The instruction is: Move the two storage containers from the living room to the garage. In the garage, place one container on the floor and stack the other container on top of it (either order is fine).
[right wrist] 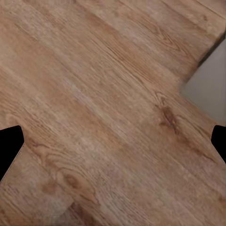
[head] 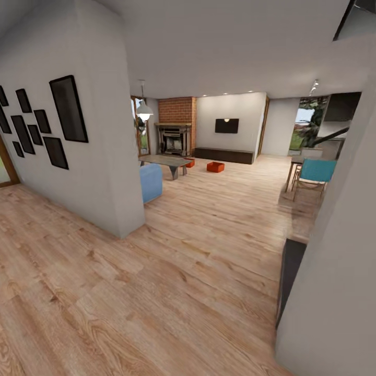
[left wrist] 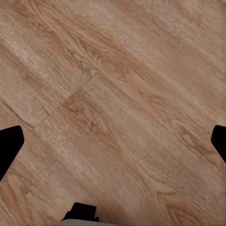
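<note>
We are far from the two orange containers: one [head: 215,166] sits on the wood floor [head: 172,292] ahead, the other [head: 190,163] beside the low table [head: 165,161]. Both sets of fingers hang spread and empty, so we should drive straight forward, avoiding the wall corner [head: 125,209].

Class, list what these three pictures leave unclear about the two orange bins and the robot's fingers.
- Near bin, head view: too far and small to tell if anything is inside.
- Second bin, head view: partly hidden behind the low table.
- Left fingers, left wrist view: cut off by the picture's edges; spread wide, nothing between.
- Right fingers, right wrist view: the same.
</note>
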{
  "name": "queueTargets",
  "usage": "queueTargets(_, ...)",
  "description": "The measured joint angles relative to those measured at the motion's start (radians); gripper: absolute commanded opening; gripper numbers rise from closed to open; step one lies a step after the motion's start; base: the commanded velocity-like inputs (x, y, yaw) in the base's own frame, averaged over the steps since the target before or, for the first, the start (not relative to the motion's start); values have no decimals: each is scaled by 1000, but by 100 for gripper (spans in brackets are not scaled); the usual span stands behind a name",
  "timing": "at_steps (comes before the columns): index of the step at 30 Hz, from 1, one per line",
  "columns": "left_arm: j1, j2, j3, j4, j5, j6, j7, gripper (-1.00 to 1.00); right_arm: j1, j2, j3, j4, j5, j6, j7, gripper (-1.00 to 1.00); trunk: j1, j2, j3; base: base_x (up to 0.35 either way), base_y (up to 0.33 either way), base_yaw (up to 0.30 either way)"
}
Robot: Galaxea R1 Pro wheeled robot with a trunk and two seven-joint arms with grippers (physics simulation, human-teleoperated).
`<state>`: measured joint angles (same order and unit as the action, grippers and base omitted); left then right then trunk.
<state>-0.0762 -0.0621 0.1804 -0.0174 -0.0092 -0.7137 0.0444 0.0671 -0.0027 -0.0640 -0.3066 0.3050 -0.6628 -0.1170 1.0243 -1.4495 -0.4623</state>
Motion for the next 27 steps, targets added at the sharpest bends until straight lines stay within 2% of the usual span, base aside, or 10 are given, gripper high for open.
queueTargets(7, 0, 0, 0, 0, 0, 0, 0, 100, 0, 0, -1, 0, -1, 0, 0, 100, 0, 0, 0, 316, 85, 0)
queueTargets(27, 0, 1, 0, 0, 0, 0, 1, 100, 0, 0, -2, 0, 1, 1, -1, 100, 0, 0, 0, 317, 3, 0)
